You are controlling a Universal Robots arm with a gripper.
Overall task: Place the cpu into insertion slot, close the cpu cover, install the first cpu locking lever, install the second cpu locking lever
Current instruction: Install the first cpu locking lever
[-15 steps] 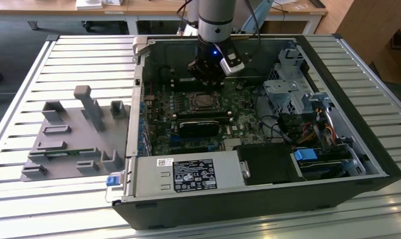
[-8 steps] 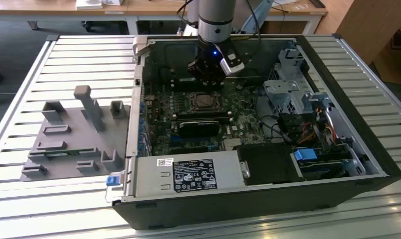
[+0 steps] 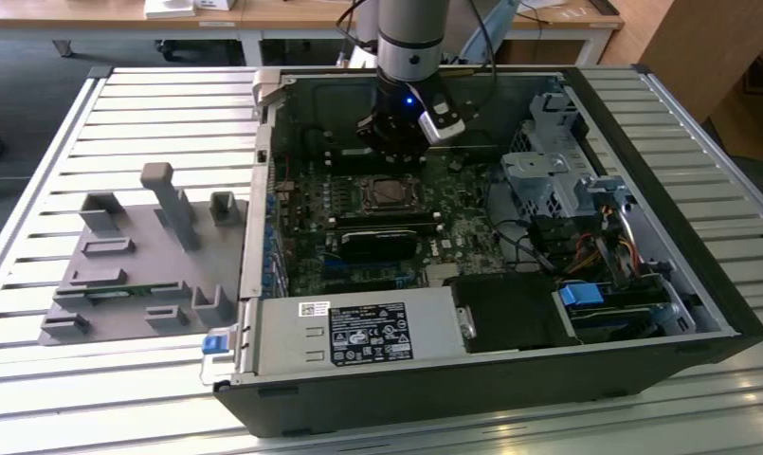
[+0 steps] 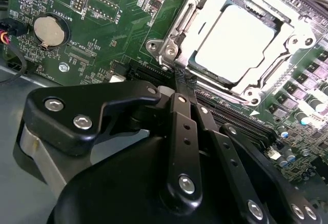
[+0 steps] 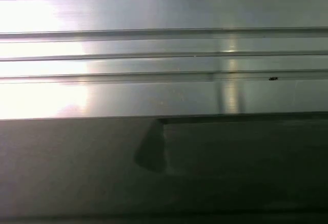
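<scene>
Cpu (image 4: 236, 42) is sitting in the slot (image 3: 365, 193) mid-board, with the cover (image 4: 190, 23) lying flat around it, one edge cut off in the second wrist view. Gripper (image 4: 178, 78) hangs at a corner on the slot's far side, fingers (image 4: 180, 131) pinched together with nothing visibly between them, though the tips get lost against a dark card slot (image 4: 225, 116)
</scene>
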